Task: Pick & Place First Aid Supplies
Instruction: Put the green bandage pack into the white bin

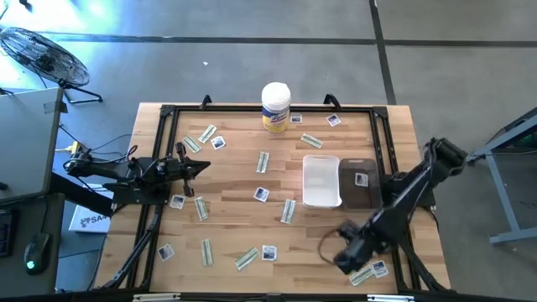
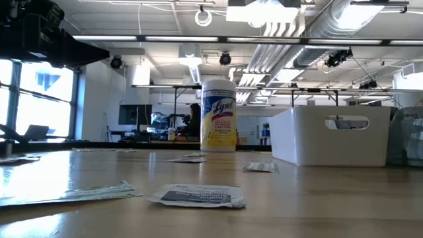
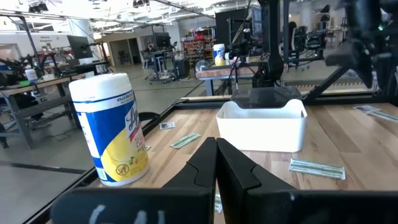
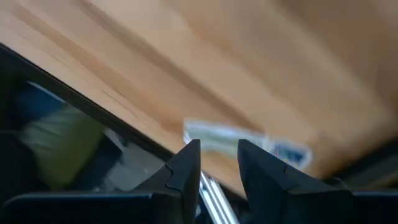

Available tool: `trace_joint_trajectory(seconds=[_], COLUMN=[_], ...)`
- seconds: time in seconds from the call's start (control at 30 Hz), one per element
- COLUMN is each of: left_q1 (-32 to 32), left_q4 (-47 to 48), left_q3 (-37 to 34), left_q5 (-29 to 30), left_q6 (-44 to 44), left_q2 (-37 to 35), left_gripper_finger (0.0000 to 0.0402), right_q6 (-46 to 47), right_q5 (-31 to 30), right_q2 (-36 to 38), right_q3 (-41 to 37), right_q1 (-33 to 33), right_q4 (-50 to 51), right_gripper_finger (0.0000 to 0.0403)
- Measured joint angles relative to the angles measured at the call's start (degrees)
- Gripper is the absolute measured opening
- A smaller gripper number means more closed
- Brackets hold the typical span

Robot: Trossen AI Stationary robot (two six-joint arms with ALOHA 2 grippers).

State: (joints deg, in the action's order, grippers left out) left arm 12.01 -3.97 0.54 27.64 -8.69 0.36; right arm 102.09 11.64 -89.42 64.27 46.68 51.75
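I see the wooden table (image 1: 226, 226) filling most of the high view, with a black frame round its edges. My left arm reaches in from the table's left side, and its gripper (image 1: 200, 168) hangs over the left half of the table; in the left wrist view its two dark fingers (image 3: 205, 165) are pressed together, holding nothing. My right arm comes in from the right edge and bends down toward the near right corner, where the right gripper (image 1: 348, 254) hovers just beside a green-white strip (image 1: 362, 273) and a small white square (image 1: 379, 268) lying next to each other near the table's edge. In the right wrist view its fingers (image 4: 186, 165) stand a little apart with a gap between them, and the strip (image 4: 217, 137) and the square (image 4: 289, 152) show beyond the tips.

A white bin (image 1: 321, 180) sits right of centre, touching a dark bin (image 1: 361, 183) on its right; one white packet (image 1: 362, 179) lies inside the dark bin. A tall white canister with a yellow label (image 1: 276, 106) stands upright at the far edge.

The rest of the supplies lie scattered flat across the table: strips such as one near the middle (image 1: 263, 162) and one at the near edge (image 1: 246, 259), and squares such as one at centre (image 1: 261, 195) and one near the front (image 1: 269, 252).
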Motion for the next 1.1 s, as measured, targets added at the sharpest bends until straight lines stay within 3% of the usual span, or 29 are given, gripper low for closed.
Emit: trace_joint_trajectory(seconds=[0.17, 0.37, 0.63, 0.9, 1.1], left_q1=[-0.02, 0.00, -0.02, 0.00, 0.00], left_q4=[-0.01, -0.01, 0.00, -0.02, -0.02], left_q3=[0.00, 0.00, 0.00, 0.00, 0.00], left_q5=[0.01, 0.00, 0.00, 0.02, 0.01], left_q6=[0.00, 0.00, 0.00, 0.00, 0.00], left_q2=[0.00, 0.00, 0.02, 0.00, 0.00], left_gripper_finger=[0.0001, 0.0001, 0.0001, 0.0001, 0.0001], right_q6=[8.49, 15.16, 10.74, 5.20, 4.96], right_q5=[5.64, 8.95, 9.83, 9.78, 6.18], right_q2=[-5.02, -8.42, -12.76, -17.62, -17.87], right_q3=[0.02, 0.02, 0.02, 0.02, 0.02], right_q1=[5.33, 7.10, 6.96, 6.96, 6.94], right_q4=[1.11, 3.06, 1.86, -5.81, -8.99], right_gripper_finger=[0.0100, 0.0100, 0.0100, 0.0100, 0.0100])
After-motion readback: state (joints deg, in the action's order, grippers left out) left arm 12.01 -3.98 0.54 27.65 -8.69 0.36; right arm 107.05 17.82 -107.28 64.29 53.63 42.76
